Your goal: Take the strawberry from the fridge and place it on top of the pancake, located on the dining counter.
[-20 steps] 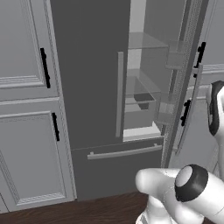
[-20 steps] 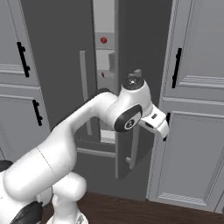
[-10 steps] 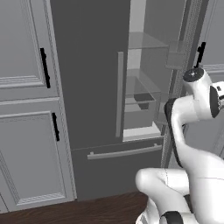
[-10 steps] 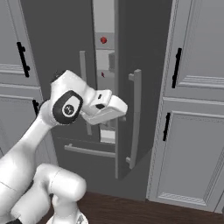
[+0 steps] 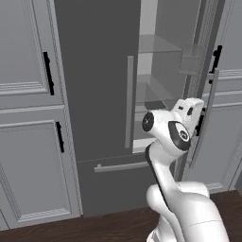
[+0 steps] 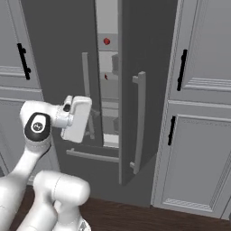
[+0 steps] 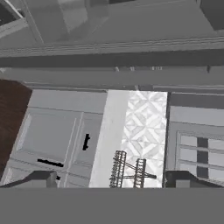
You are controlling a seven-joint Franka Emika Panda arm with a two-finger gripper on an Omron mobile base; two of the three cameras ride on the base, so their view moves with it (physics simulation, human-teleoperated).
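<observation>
fridge ajar, strawberry on an upper shelf

in the right base view, the strawberry [image 6: 106, 41] is seen as a small red blob high inside the fridge [image 6: 67, 54], in the narrow gap left by the partly open right door [image 6: 133, 90]. it is too round and small for a long axis or pointing direction to be told. a thin dark red item [image 6: 106, 76] is seen lower in the same gap. the white hand [image 6: 76, 118] is raised in front of the fridge, well below the strawberry. in the hand view, the gripper [image 7: 111, 179] is shown spread wide with nothing between its tips.
</observation>
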